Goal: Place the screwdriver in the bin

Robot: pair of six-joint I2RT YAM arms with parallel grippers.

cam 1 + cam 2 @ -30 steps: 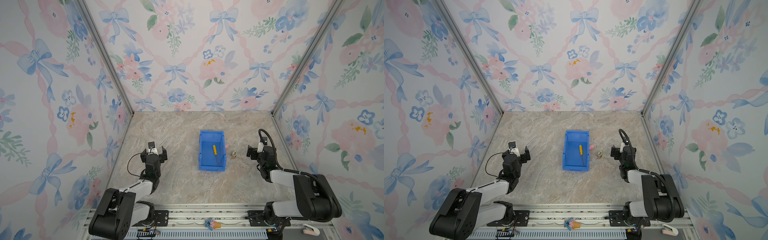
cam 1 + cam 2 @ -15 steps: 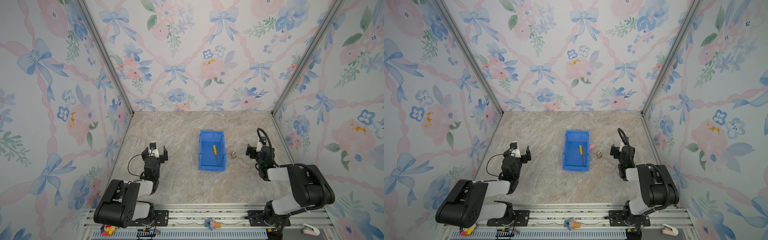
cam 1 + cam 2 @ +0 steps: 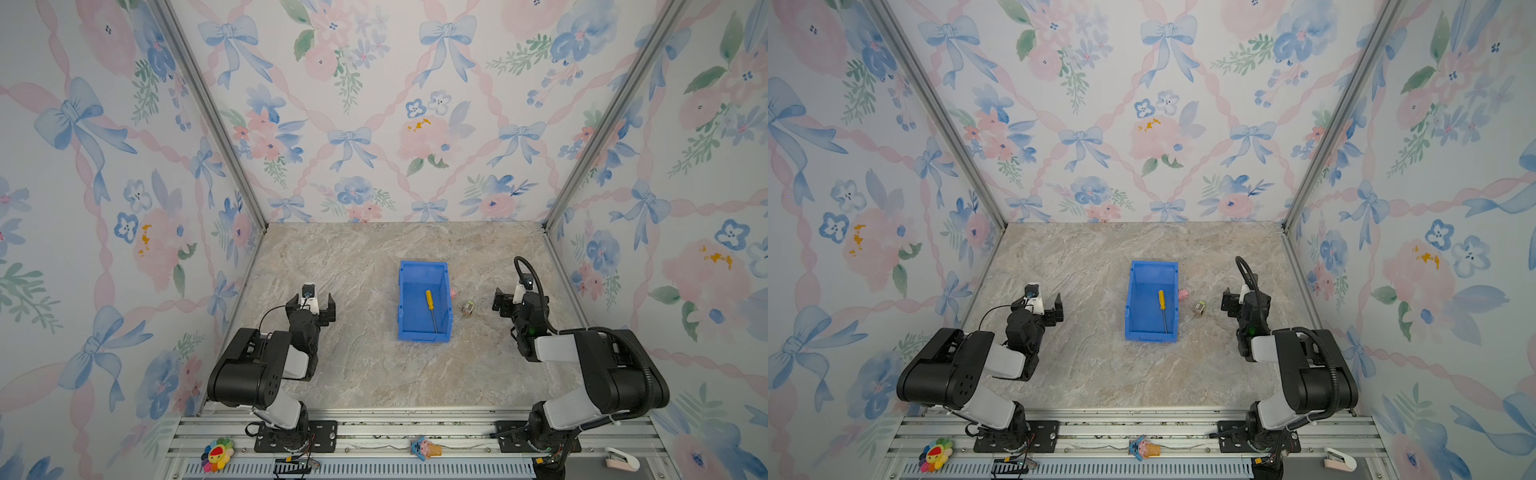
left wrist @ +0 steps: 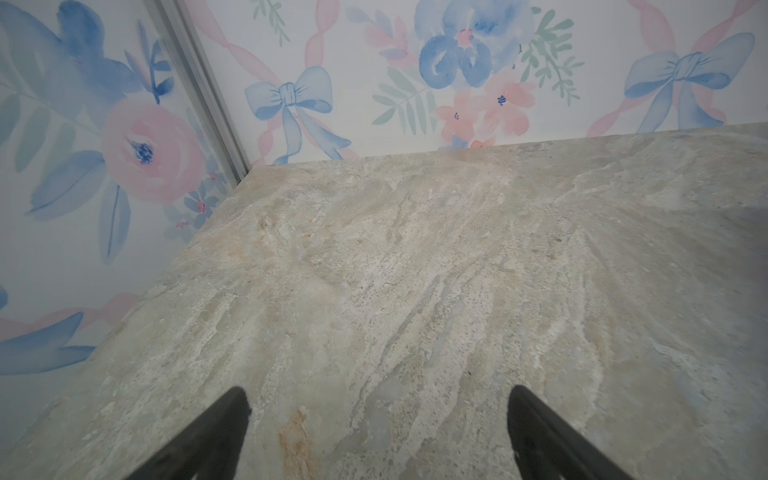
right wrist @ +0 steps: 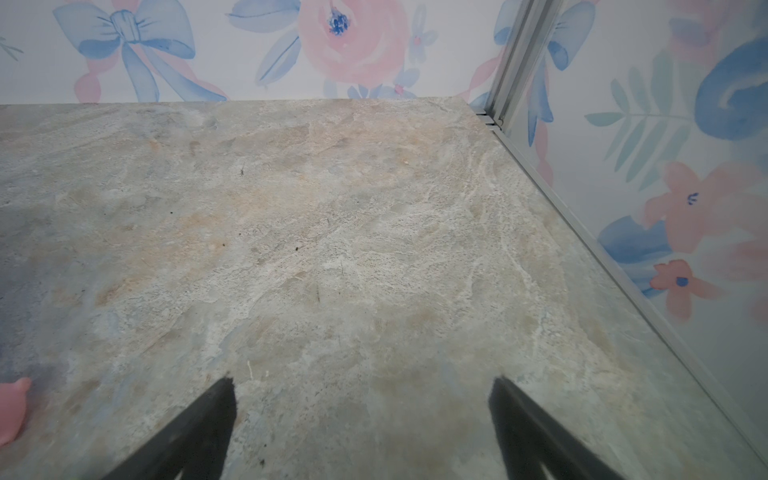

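Note:
The screwdriver (image 3: 429, 299) (image 3: 1161, 300), with a yellow handle and a thin silver shaft, lies lengthwise on the floor of the blue bin (image 3: 424, 264) (image 3: 1154, 266) in both top views. My left gripper (image 3: 312, 309) (image 3: 1040, 309) (image 4: 378, 392) rests low, well to the left of the bin. It is open over bare tabletop. My right gripper (image 3: 517, 301) (image 3: 1246, 303) (image 5: 362, 381) sits to the right of the bin, also open with nothing between its fingers. Neither wrist view shows the bin or the screwdriver.
A small pink piece (image 3: 453, 294) (image 3: 1183, 294) (image 5: 12, 405) lies against the bin's right wall. A small brownish block (image 3: 468, 308) (image 3: 1199, 308) sits between the bin and my right gripper. Toys (image 3: 217, 449) (image 3: 426, 448) lie on the front rail. Flowered walls enclose three sides.
Both arms have shifted at the elbows, the left more than the right. The grippers have stayed open and nearly in place. The screwdriver and bin have not moved.

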